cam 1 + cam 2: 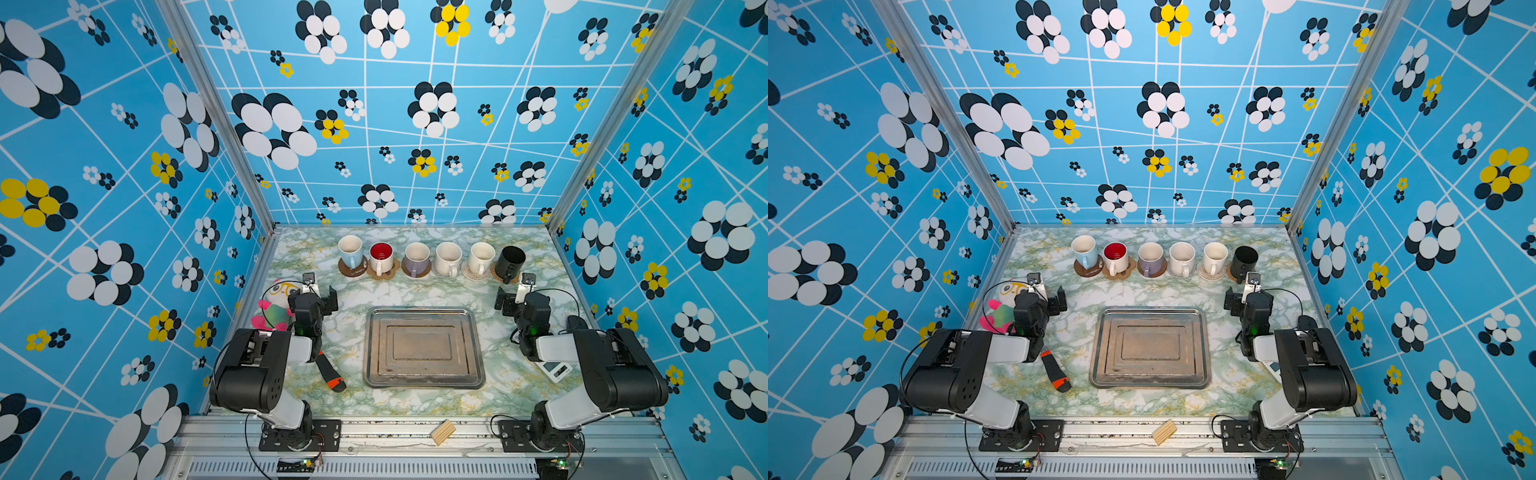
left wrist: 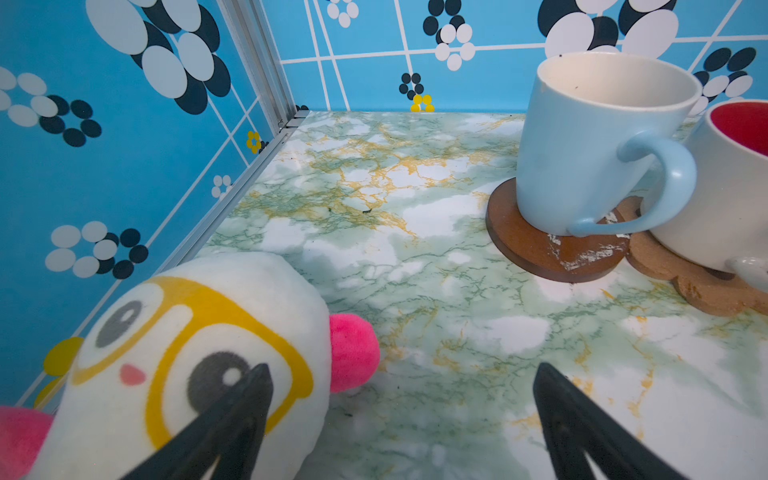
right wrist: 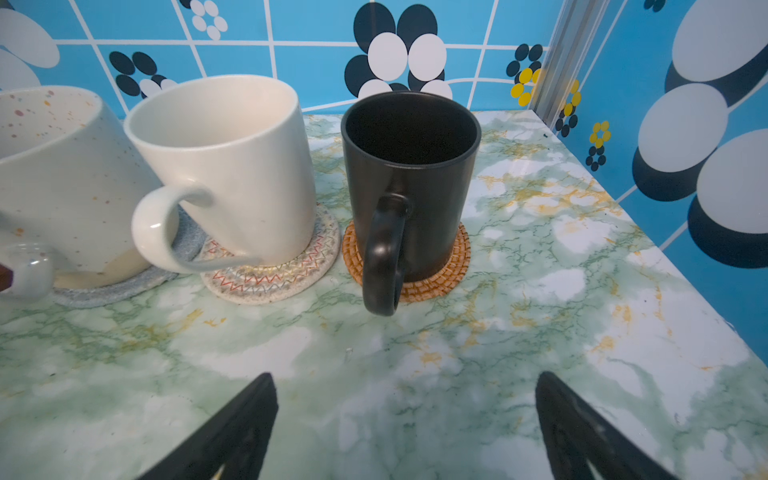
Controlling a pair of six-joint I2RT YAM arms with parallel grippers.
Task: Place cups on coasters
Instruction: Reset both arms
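Six cups stand in a row at the back of the table, each on a coaster. From one end: light blue [image 1: 350,251] on a dark brown disc [image 2: 552,257], red-inside white [image 1: 381,257] on a tan paw [image 2: 706,295], lavender [image 1: 417,259] on a brown disc [image 1: 415,274], speckled cream [image 3: 62,187] on grey woven [image 3: 124,286], cream [image 3: 232,166] on whitish woven [image 3: 266,282], black [image 3: 411,183] on tan rattan [image 3: 453,266]. My left gripper [image 2: 401,374] hangs open and empty near the blue cup. My right gripper [image 3: 405,378] hangs open and empty in front of the black cup.
A rectangular steel tray [image 1: 424,382] lies mid-table between the arms. A plush toy [image 2: 187,353] sits beside the left gripper by the wall. A black-and-orange tool [image 1: 330,372] lies by the left arm, a white device [image 1: 555,370] under the right arm, a wooden block [image 1: 442,432] on the front rail.
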